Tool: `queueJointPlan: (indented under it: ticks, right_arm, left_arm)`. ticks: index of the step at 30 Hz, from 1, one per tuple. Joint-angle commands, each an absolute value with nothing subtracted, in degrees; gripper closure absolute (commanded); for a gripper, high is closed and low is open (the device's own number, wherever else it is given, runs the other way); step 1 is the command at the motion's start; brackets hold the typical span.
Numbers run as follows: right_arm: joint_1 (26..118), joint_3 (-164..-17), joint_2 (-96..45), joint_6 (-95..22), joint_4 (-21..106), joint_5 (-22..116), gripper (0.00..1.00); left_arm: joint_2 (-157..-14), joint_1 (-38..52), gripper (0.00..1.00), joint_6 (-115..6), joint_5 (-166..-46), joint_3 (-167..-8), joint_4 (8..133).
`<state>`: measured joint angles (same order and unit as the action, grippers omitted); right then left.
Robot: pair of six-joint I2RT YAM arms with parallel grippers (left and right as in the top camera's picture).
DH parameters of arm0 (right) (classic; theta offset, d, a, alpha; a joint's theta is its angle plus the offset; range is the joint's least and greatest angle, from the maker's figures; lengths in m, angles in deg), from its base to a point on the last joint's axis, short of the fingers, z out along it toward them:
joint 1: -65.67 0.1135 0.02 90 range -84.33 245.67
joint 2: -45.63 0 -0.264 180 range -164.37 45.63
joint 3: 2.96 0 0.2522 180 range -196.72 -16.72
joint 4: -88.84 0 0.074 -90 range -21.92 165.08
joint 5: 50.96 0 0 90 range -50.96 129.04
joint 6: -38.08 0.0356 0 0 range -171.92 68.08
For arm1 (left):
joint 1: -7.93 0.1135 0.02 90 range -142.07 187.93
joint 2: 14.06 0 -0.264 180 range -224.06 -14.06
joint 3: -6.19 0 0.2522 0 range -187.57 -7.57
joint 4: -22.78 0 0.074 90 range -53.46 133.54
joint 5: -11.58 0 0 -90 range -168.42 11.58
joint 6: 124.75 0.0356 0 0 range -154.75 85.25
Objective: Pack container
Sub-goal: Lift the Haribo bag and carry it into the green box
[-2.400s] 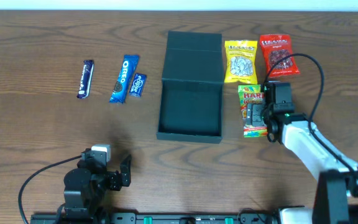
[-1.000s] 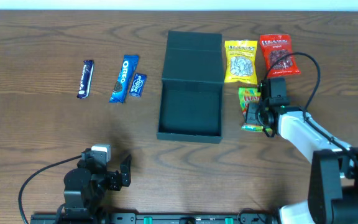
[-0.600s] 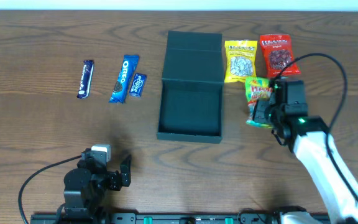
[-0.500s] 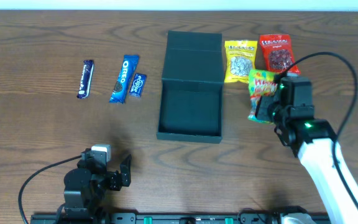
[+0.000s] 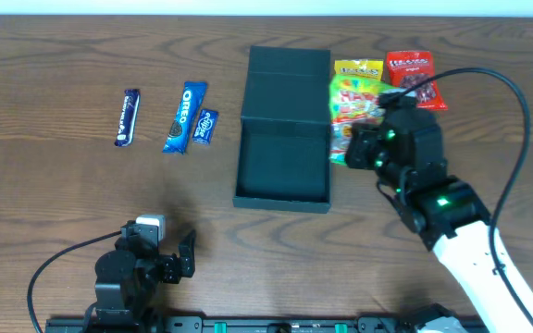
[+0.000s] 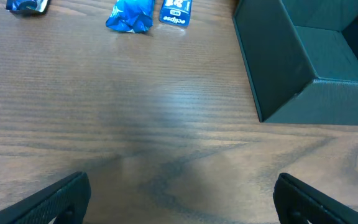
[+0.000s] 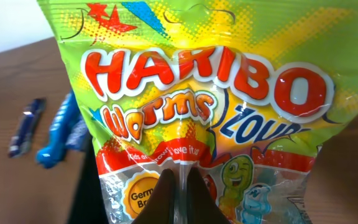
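Now that the right gripper [image 7: 179, 186], clamped on the Haribo bag [image 7: 197, 93], has lifted it off the table [image 5: 63, 213] and carried it leftward, the open container [image 5: 283, 157] lies just left of it, so dropping the bag inside looks close.

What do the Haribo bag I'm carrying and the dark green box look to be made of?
The Haribo bag looks like thin plastic film with a glossy finish: highlights glint on the print and the top edge wrinkles. The container is probably rigid paperboard with a matte finish: its walls are flat and dull, with a fine ribbed texture and no shine.
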<state>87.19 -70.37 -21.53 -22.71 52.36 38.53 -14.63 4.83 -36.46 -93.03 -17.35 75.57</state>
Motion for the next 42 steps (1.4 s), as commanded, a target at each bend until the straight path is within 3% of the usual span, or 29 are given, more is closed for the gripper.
queueJointPlan:
  ticks: [1,14,28,29,31,33,34,42]
  right_arm:
    - [90.8,-71.9,-23.0,-15.5,53.9,36.8,0.99]
    - [103.6,-71.9,-36.9,-3.5,58.2,28.0,0.99]
    - [106.2,-71.9,-42.3,-2.7,57.6,26.8,0.99]
    - [106.2,-71.9,-42.3,-3.0,57.7,26.8,0.92]
    - [106.2,-71.9,-42.2,-4.6,58.1,27.5,0.61]
    - [106.2,-71.9,-42.2,-6.6,58.9,28.7,0.21]
    - [106.2,-71.9,-42.2,-7.0,59.1,29.2,0.16]
    - [106.2,-72.3,-38.0,-10.2,59.0,29.4,0.13]
  left_arm:
    - [-14.3,5.1,0.05,-37.1,-92.9,-17.1,75.7]
    - [-14.3,5.1,0.05,-37.1,-92.9,-17.1,75.7]
    - [-14.3,5.1,0.05,-37.1,-92.9,-17.1,75.7]
    - [-14.3,5.1,0.05,-37.1,-92.9,-17.1,75.7]
    - [-14.3,5.1,0.05,-37.1,-92.9,-17.1,75.7]
    - [-14.3,5.1,0.05,-37.1,-92.9,-17.1,75.7]
    - [-14.3,5.1,0.05,-37.1,-92.9,-17.1,75.7]
    - [-14.3,5.1,0.05,-37.1,-92.9,-17.1,75.7]
